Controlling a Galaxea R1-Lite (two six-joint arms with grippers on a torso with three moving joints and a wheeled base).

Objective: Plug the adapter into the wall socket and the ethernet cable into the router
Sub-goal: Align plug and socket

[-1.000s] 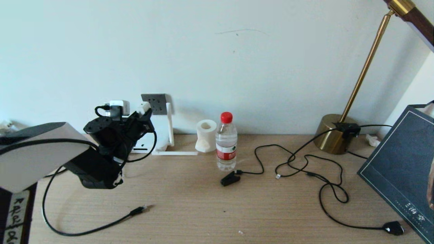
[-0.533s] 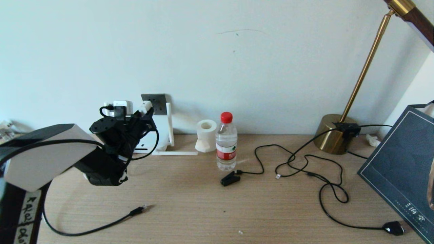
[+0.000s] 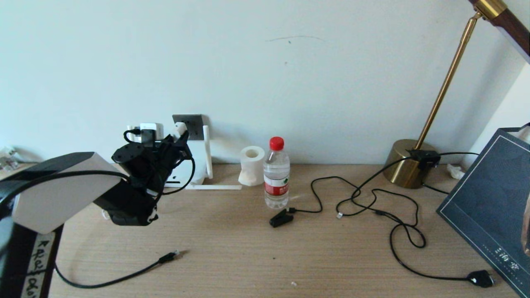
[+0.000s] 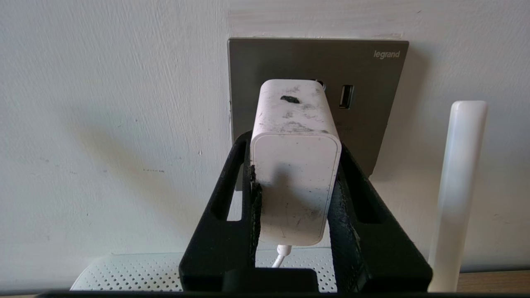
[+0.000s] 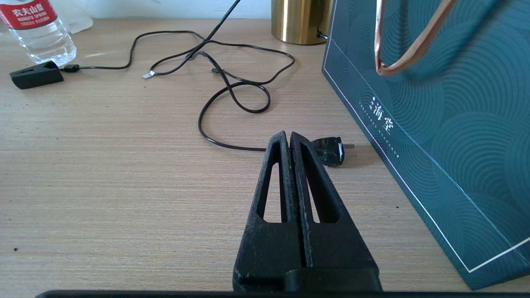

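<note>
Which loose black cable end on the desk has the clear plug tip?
The black ethernet cable lying front-left, near the left claw; the others end in bulky black plugs.

left arm: reaches from lower left of head view up toward centre-left | left gripper (image 4: pixel 295 174): fingers clamped either side of a held block | right gripper (image 5: pixel 290 138): fingers pressed together, empty, centre of its wrist view

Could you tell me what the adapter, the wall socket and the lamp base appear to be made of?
The adapter, in the left gripper, looks like smooth white plastic, scuffed with dark marks. The wall socket seems matte grey plastic or painted metal. The lamp base looks like brushed brass, given its golden sheen.
</note>
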